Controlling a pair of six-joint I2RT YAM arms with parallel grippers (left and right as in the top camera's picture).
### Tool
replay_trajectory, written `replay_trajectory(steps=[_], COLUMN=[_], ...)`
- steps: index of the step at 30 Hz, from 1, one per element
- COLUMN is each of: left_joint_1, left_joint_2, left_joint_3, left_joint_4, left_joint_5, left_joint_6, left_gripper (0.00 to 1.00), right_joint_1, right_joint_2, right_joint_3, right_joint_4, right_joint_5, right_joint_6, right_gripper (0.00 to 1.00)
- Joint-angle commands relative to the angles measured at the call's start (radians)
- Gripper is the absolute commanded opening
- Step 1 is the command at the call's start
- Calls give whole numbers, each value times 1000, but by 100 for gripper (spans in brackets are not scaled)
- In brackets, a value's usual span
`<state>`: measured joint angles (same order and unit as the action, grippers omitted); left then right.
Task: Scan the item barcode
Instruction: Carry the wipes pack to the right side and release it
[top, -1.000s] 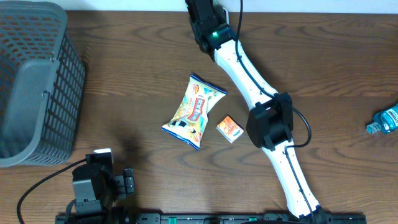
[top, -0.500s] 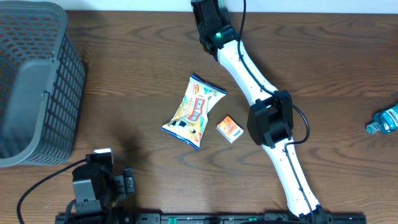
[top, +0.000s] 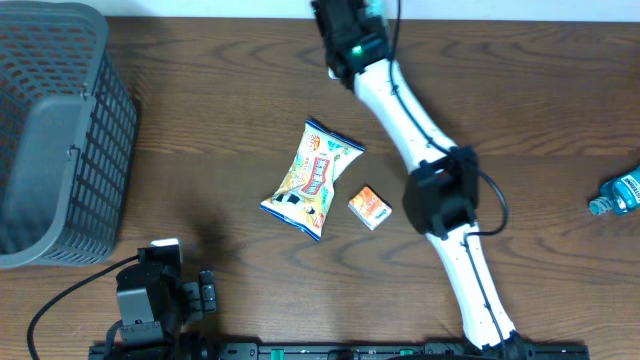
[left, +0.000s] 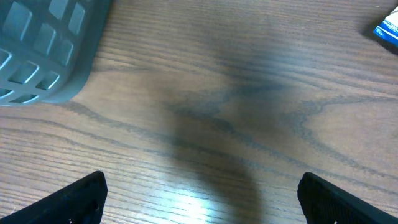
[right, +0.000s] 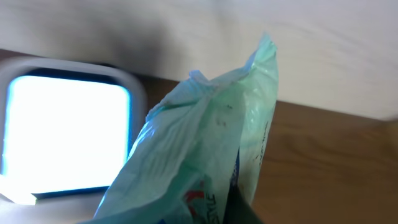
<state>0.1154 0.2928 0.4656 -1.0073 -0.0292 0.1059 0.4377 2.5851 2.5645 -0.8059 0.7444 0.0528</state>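
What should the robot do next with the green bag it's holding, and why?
Probably carry the pale green plastic packet right, away from the glowing white scanner window, and set it down on the table. The packet, held up by the right arm, overlaps only the window's lower right corner, and no barcode shows on the side we see, but it is moving away from the window, so the scan is probably over.

Red print on pouch (right: 205, 143), apparently illegible.

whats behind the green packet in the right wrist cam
A lit white scanner window sits behind the green packet; its right part is covered. Brown table shows at right.
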Motion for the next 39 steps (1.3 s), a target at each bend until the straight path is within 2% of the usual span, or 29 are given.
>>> replay_trajectory(steps=[1,9,13,18,19,20,21,22,23,26,30,32,35,39], left_joint_1=[-3,-3,-3,-3,-3,-3,-3,-3,-3,-3,-3,-3,-3,-3], left_joint_2=[-1,-1,-1,-1,-1,-1,-1,-1,-1,-1,-1,-1,-1,-1], left_joint_3=[0,0,0,0,0,0,0,0,0,0,0,0,0,0], left_joint_4=[-2,-2,-2,-2,-2,-2,-2,-2,-2,-2,-2,-2,-2,-2], left_joint_5=[-5,-5,-5,-5,-5,-5,-5,-5,-5,-5,-5,-5,-5,-5], left_joint_6=[9,9,9,9,9,9,9,9,9,9,9,9,9,9], left_gripper=[98,98,98,98,98,98,98,98,98,98,98,98,98,98], right_joint_1=[-160,-521,-676,-798,-813,-827,-834,-839,-841,-838,-819,-799,-742,-620], right_joint_2=[-130,-86,-39,-10,-10,-18,-23,-35,-47,-101,-194,-232,-251,-225], right_joint_3=[21,19,19,19,19,21,21,21,21,22,22,22,22,14], right_joint_4=[-110,-549,-627,-639,-638,-639,-638,-636,-635,-638,-686,-720,-778,-832], right_joint_5=[96,69,-42,-240,-281,-319,-341,-363,-370,-365,-470,-662,-988,-1220], right_joint_6=[58,278,280,280,280,278,270,256,243,222,307,350,342,230], right_gripper=[1,1,1,2,15,34,61,95,99,99,99,99,99,99])
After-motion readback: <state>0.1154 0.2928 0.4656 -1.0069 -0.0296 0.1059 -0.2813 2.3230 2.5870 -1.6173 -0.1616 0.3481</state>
